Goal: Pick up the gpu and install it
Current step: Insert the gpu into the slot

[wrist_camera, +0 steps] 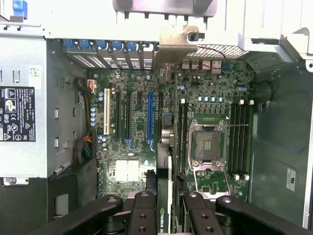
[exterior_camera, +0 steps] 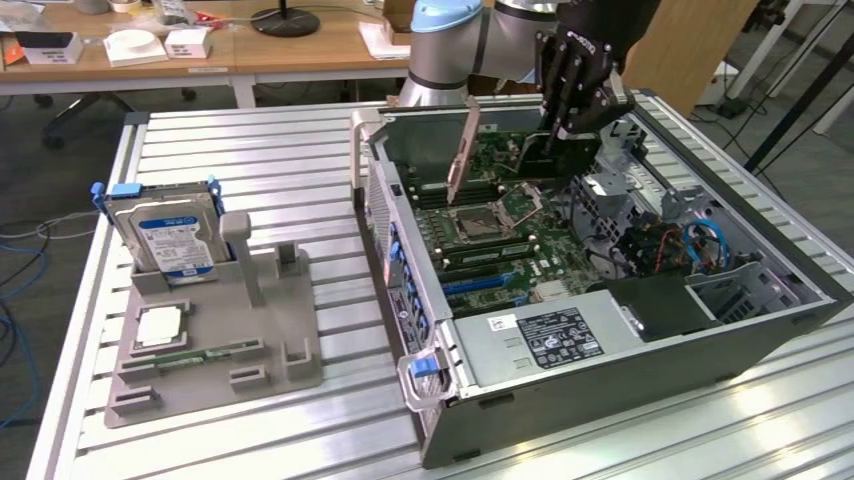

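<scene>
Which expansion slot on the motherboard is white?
The end slot, farthest from the CPU socket; the others in the row are black or blue.

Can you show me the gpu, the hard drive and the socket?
gpu point(wrist_camera: 164, 188): wrist view, on the card's edge facing the camera.
hard drive point(exterior_camera: 167, 240): exterior view, on its blue label.
socket point(wrist_camera: 208, 144): wrist view, on its middle.

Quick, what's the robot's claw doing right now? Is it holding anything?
Gripper: closed, holding the gpu by its edges.
</scene>
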Available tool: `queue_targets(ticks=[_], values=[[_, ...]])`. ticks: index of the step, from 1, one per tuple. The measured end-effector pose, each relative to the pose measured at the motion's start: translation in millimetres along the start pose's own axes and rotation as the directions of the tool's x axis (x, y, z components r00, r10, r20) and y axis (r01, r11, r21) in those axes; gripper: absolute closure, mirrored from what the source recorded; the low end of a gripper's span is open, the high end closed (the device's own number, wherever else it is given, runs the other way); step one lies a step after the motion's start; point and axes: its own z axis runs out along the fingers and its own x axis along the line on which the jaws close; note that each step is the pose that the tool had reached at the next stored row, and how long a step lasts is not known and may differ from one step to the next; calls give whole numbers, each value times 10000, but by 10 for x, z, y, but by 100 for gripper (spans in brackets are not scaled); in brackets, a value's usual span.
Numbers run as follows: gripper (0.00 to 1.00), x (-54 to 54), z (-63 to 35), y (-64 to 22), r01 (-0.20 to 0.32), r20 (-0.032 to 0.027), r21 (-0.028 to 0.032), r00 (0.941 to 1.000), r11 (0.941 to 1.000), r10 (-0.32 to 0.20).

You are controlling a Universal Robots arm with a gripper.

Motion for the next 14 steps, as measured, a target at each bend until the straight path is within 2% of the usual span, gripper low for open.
queue_targets(ticks=[2,3,5,11,13,14], values=[[74,1,7,0,10,-15,21,10000,10000,-10],[74,1,15,1,11,-19,57,10000,10000,-11],[74,2,29,1,16,-25,142,10000,9999,-16],[74,3,70,-5,46,-30,458,10000,9989,-44],[74,3,82,-8,57,-32,531,10000,9986,-55],[74,4,83,-8,59,-33,538,10000,9985,-57]])
